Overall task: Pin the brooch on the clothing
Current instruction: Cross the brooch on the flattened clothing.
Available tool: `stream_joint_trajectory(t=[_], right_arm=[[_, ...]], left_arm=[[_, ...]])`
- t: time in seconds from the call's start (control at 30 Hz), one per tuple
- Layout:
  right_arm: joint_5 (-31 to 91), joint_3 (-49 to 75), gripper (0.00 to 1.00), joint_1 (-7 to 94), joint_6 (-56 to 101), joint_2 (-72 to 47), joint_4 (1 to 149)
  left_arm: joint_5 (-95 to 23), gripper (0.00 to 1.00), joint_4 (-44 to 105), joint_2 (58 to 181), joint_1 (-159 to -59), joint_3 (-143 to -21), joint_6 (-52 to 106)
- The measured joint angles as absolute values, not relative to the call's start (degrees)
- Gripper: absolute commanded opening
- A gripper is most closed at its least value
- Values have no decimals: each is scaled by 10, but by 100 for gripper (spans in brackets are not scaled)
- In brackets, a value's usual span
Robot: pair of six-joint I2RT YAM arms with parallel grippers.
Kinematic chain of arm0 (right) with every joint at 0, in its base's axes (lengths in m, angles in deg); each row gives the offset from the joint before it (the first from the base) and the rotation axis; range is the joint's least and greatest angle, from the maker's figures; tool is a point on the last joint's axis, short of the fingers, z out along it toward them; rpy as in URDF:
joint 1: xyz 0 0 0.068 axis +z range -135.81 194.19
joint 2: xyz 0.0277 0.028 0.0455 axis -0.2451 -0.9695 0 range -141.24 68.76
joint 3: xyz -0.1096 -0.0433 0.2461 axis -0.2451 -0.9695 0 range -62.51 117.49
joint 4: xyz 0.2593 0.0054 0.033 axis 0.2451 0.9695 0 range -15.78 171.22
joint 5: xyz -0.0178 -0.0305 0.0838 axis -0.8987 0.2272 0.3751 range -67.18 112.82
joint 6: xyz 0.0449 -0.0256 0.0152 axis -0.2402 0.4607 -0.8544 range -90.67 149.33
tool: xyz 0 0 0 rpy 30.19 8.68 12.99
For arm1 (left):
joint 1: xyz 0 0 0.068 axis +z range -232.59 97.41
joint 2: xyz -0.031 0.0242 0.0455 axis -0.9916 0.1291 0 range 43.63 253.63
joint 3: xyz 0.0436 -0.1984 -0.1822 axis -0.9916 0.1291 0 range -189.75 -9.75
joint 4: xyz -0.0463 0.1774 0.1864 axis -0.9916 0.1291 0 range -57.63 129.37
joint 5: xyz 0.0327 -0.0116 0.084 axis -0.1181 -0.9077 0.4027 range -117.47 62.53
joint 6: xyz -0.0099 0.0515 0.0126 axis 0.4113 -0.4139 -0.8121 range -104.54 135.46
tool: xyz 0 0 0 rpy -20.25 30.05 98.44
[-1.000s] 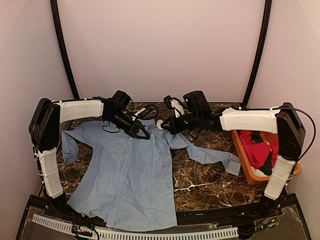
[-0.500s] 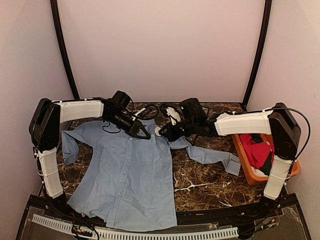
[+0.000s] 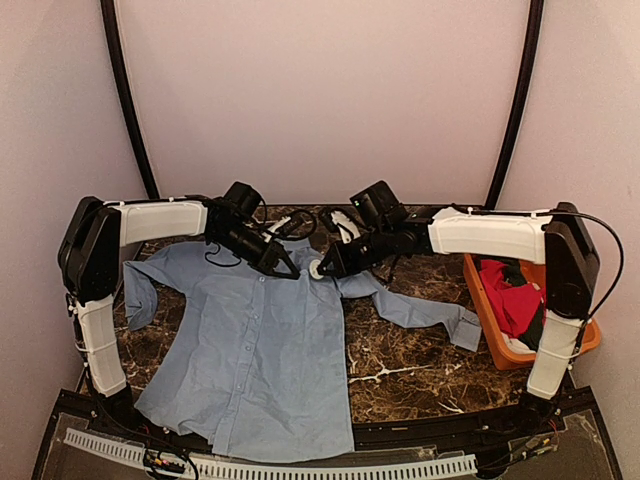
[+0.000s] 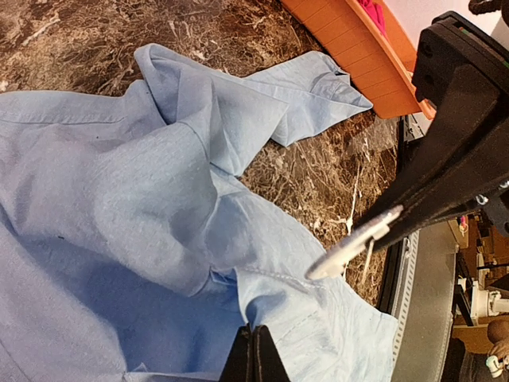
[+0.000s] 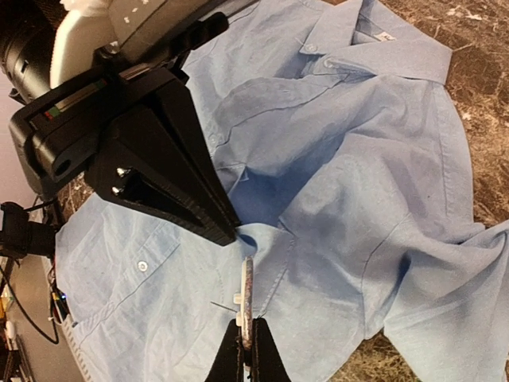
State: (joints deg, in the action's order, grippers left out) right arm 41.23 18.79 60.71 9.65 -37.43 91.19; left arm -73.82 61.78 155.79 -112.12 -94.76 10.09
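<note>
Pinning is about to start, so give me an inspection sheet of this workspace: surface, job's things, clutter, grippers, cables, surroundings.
Surface: dark brown marbled table top, its left half under the shirt.
Job's things: light blue long-sleeved button-up shirt spread front up, collar at the far side; small round pale brooch held edge-on beside a pinched fold, pin showing.
Clutter: orange plastic bin at the right edge, holding a red garment.
Grippers: left gripper shut on a fold of the shirt; right gripper shut on the brooch.
Cables: black cable looping over the right arm.
Surroundings: plain pale walls, two black curved poles.
</note>
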Motion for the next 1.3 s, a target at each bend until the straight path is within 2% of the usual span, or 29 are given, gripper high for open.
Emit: stream_joint_trajectory(t=[0.57, 0.93, 1.3], right_arm=[[488, 270, 0, 592, 22, -450, 1031], [503, 302, 0, 575, 5, -462, 1047], [514, 324, 0, 576, 1, -493, 1053]], left_arm=[[-713, 1, 626, 1549, -1128, -948, 89], [-661, 1, 640, 1536, -1150, -948, 85], [-661, 1, 642, 1535, -1156, -948, 85]])
